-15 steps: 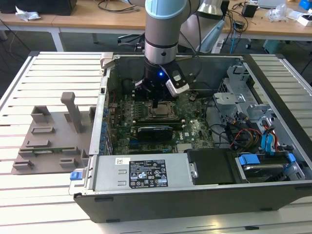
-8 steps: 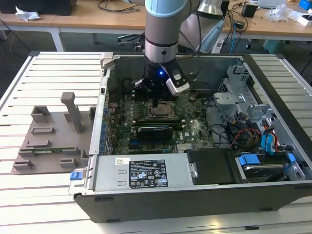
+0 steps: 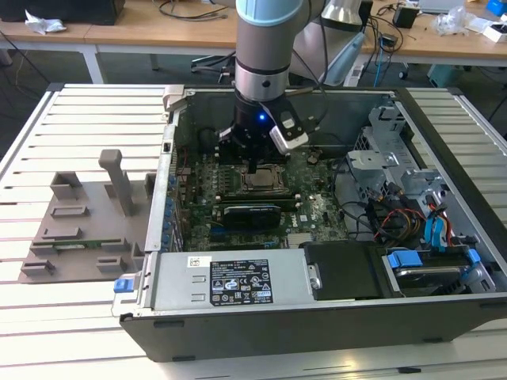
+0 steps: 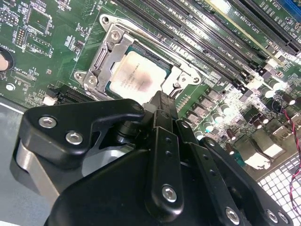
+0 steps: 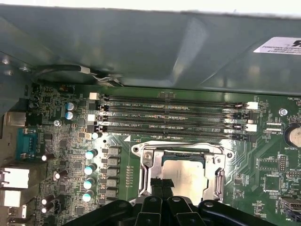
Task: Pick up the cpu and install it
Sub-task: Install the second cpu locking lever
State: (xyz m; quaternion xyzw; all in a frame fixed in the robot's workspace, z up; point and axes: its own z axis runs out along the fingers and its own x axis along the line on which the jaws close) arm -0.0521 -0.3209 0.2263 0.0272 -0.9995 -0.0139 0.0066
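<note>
Just above the motherboard's processor socket (image 5: 184,174), the black fingers (image 4: 162,106) of the arm's single gripper (image 5: 162,186) hang with their tips drawn narrow together, close over one edge of the cpu (image 4: 134,80). Whether the tips touch the chip cannot be told from either wrist view; they do not appear to be gripping it.

The cpu, a flat silver-grey square, lies level inside the socket's metal frame (image 4: 106,56) in both wrist views, so the pick-up and placement look done. The frame's plate seems to sit around the chip's edges, but whether its latch lever is locked cannot be judged, so the fastening part of the installation may remain.

Beside the socket run four long memory slots (image 5: 174,117), with rows of small cylindrical capacitors (image 5: 89,174) on another side.

All of this sits within an open computer case (image 3: 238,324) lying on its side in the exterior view, holding the green motherboard (image 3: 317,214), a grey power supply box (image 3: 238,277), drive bays and bundled cables. The case rests on a pale slatted surface (image 3: 79,119). Toward the exterior view's left, right beside the case, stands a grey plastic fixture tray (image 3: 79,229).
</note>
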